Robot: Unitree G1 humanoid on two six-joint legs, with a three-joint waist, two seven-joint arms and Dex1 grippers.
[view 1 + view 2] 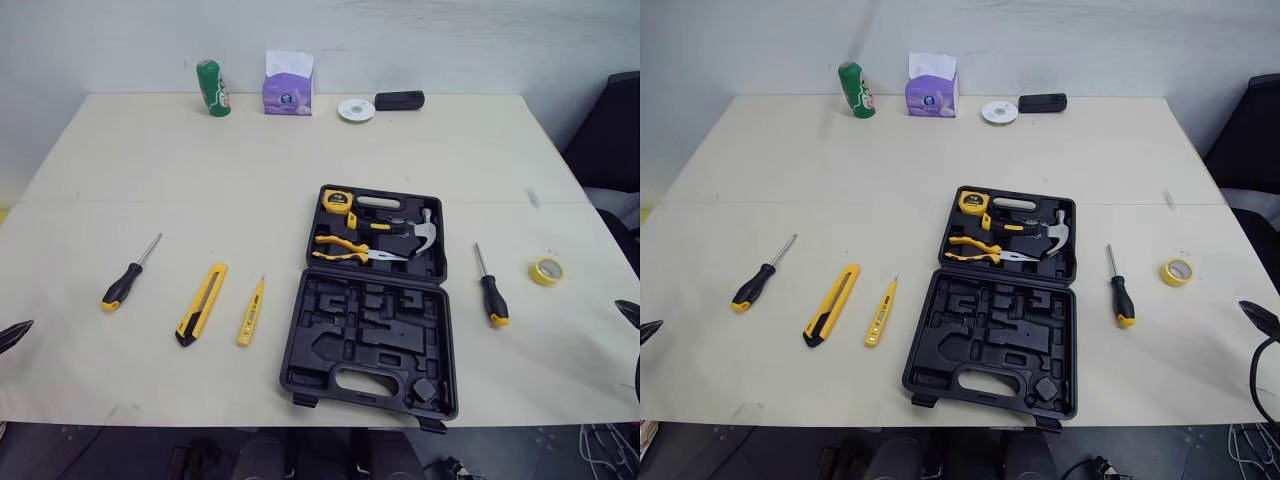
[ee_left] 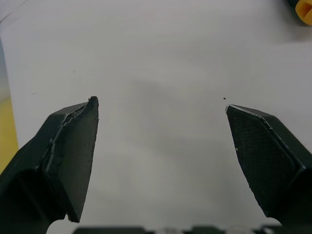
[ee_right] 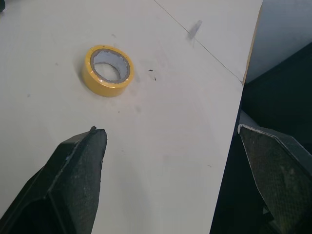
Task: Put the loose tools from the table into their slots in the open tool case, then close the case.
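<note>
Left wrist view: left gripper (image 2: 161, 106) spread wide, empty, touching nothing, poised above bare table (image 2: 161, 53).

Right wrist view: right gripper (image 3: 169, 129) spread wide, empty, straddling the table's edge. Yellow tape roll (image 3: 108, 69) lies flat beyond one finger.

Head view: open tool case (image 1: 370, 340) at centre, holding tape measure (image 1: 335, 199), pliers (image 1: 345, 250) and hammer (image 1: 410, 232). Screwdriver (image 1: 128, 275), utility knife (image 1: 201, 304) and tester pen (image 1: 251, 312) lie centre-left. Second screwdriver (image 1: 490, 290) lies centre-right. Grippers sit low at the left and right edges.
</note>
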